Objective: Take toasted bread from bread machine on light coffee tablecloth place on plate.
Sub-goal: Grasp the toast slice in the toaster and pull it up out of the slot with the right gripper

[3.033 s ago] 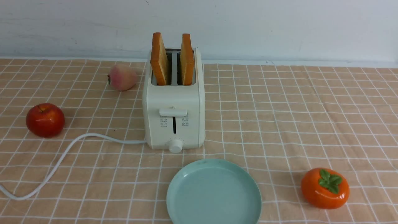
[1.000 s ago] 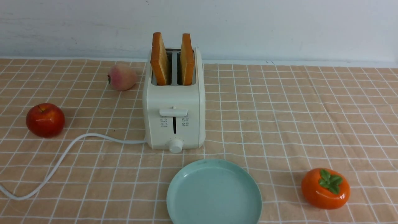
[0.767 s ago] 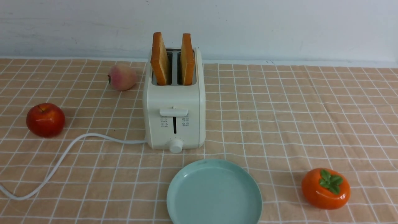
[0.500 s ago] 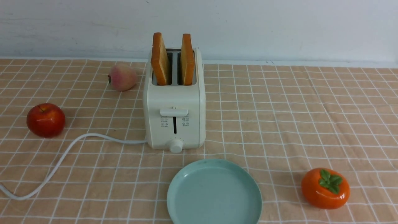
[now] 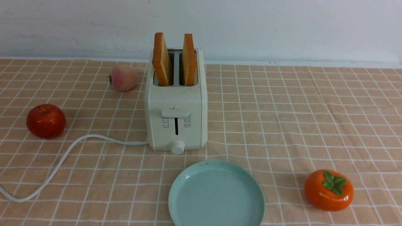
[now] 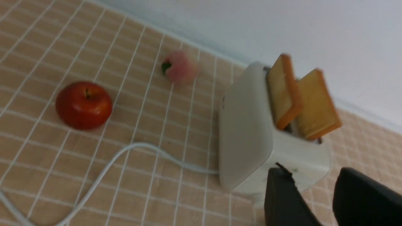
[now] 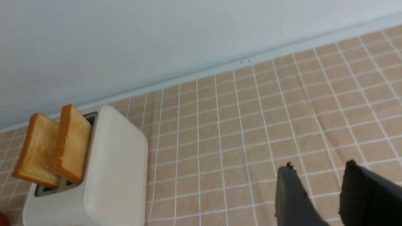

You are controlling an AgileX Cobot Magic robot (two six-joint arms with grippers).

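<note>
The cream-white bread machine [image 5: 176, 103] stands upright on the light coffee tablecloth [image 5: 282, 125]. Two golden toast slices stand in its slots, the left slice [image 5: 161, 59] and the right slice [image 5: 189, 59]. The pale teal plate [image 5: 216, 194] lies bare just in front of it. Neither arm shows in the front view. In the left wrist view my left gripper [image 6: 309, 171] is open and empty, near the bread machine [image 6: 248, 131] with its toast [image 6: 284, 91]. In the right wrist view my right gripper [image 7: 318, 164] is open and empty over bare cloth, well to the right of the bread machine [image 7: 110, 172].
A red apple [image 5: 46, 121] and a peach [image 5: 123, 78] lie left of the bread machine. Its white cord [image 5: 62, 160] runs across the cloth to the front left. An orange persimmon [image 5: 328, 190] sits at the front right. A pale wall stands behind.
</note>
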